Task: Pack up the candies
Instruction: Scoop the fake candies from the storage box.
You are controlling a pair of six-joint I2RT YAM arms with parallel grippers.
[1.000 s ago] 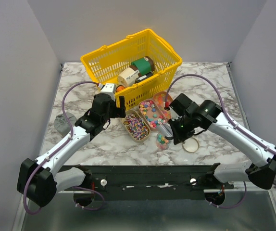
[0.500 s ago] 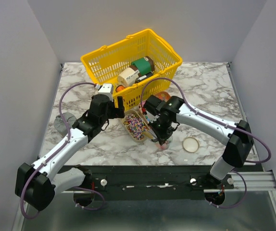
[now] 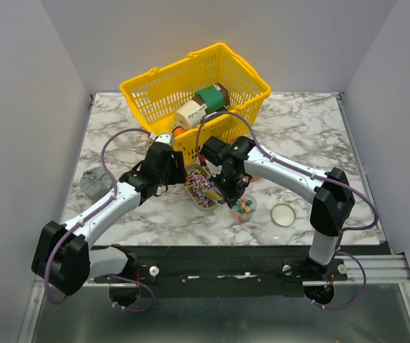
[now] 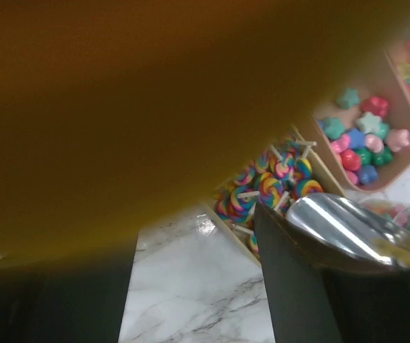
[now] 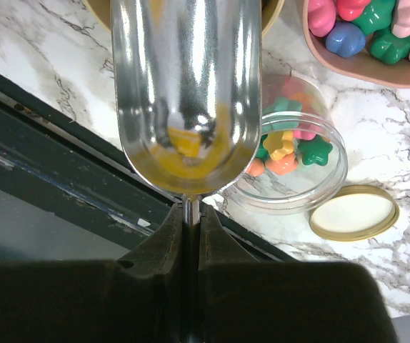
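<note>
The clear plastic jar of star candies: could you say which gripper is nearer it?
Right. The right gripper holds a silver scoop beside the jar; the left gripper sits beyond the lollipop tray.

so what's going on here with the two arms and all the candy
The right gripper is shut on the handle of a metal scoop, which looks empty and hangs beside an open clear jar partly filled with star candies. The jar's gold lid lies next to it. The left gripper is open and holds nothing, low by the yellow basket, near the swirl lollipops.
</note>
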